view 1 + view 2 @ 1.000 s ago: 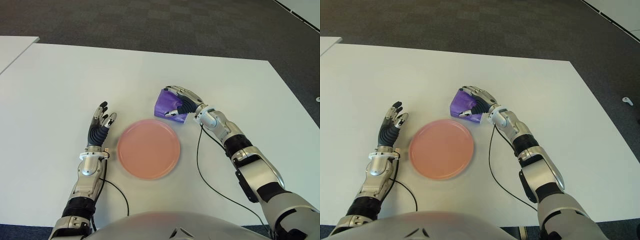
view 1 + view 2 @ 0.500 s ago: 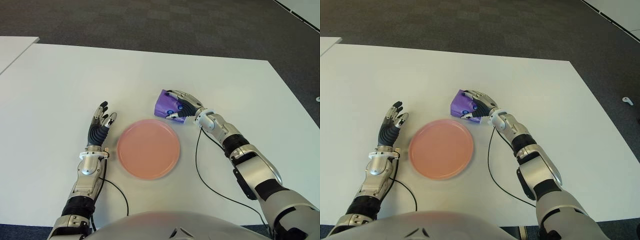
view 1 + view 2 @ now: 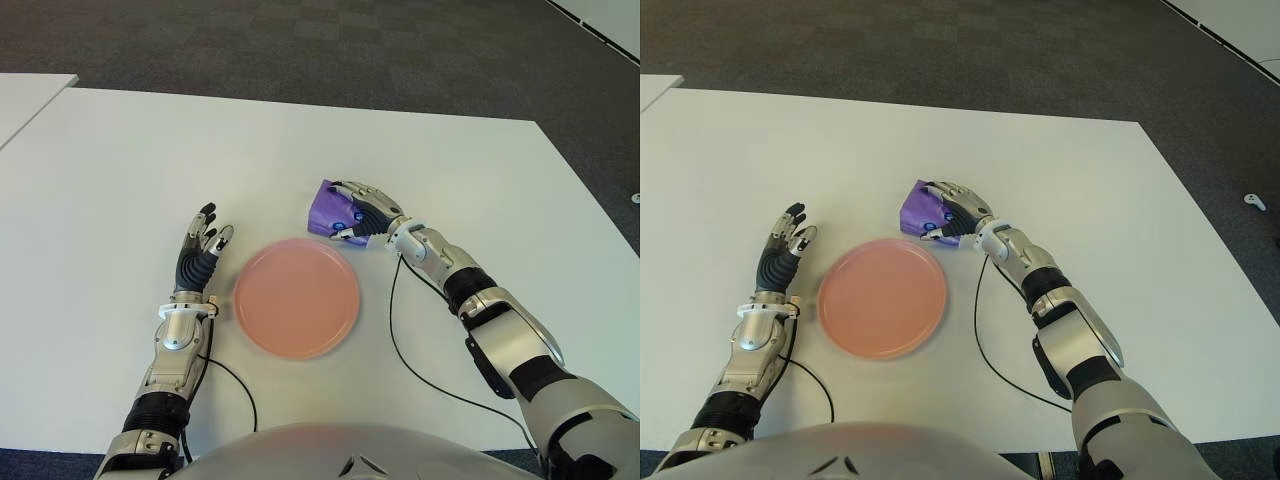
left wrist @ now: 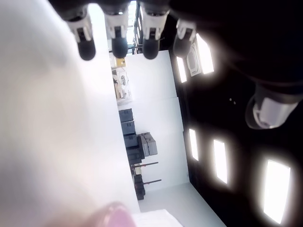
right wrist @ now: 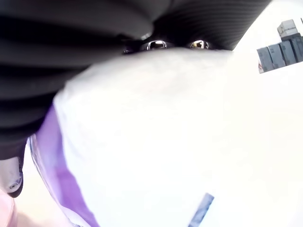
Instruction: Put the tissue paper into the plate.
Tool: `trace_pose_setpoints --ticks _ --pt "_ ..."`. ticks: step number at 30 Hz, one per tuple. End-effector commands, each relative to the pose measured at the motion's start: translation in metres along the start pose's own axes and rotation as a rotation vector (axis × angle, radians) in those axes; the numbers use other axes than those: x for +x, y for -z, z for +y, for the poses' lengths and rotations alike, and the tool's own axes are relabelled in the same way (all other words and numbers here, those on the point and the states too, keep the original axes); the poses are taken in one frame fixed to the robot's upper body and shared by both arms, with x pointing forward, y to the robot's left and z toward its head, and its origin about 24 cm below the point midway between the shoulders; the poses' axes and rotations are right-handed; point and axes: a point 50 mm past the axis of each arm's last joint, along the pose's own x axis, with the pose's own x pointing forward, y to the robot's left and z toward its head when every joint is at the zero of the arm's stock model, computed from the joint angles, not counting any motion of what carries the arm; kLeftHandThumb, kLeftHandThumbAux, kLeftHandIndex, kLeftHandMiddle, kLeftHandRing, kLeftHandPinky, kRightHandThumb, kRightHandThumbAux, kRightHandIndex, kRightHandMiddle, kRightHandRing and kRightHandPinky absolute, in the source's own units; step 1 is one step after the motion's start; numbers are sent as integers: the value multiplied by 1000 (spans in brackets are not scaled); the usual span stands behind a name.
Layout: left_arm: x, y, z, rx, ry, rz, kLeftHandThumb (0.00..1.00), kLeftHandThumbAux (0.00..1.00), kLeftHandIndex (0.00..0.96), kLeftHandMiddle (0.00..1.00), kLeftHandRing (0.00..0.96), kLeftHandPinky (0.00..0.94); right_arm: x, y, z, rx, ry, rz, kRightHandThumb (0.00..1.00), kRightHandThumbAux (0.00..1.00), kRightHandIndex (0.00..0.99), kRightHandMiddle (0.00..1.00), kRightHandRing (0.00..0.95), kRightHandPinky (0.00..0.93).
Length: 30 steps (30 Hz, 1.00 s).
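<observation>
Broad white rectangular table (image 3: 120, 180), dark carpeted floor beyond its far edge. Round flat pink plate (image 3: 297, 297) near the table's front, holding nothing, nothing between it and the packet. Thin black cable (image 3: 410, 355) trailing over the tabletop under the right forearm.

Right hand (image 3: 366, 213) just past the plate's far right rim, arm stretched forward across the table, fingers spread open over a purple soft tissue paper packet (image 3: 326, 209), reaching over it from the right side without clasping it. Packet down at the table surface, close to the plate's rim but outside it.

Left hand (image 3: 199, 248) just left of the plate, palm turned inward, fingers straight, loosely spread, holding nothing.
</observation>
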Motion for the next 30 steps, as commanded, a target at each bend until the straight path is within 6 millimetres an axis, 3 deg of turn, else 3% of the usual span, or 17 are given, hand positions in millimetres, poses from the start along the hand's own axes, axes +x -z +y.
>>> trace_pose_setpoints --ticks 1,25,30 --pt "-28 31 1 19 8 172 0 384 0 0 0 0 -4 -1 20 -26 -93 9 21 496 0 0 0 0" --pt "-29 29 0 15 4 152 0 383 0 0 0 0 -9 -3 40 -39 -194 -4 2 501 0 0 0 0" --pt "-30 29 0 21 -1 158 0 383 0 0 0 0 -18 -11 86 -69 -226 47 35 526 0 12 0 0"
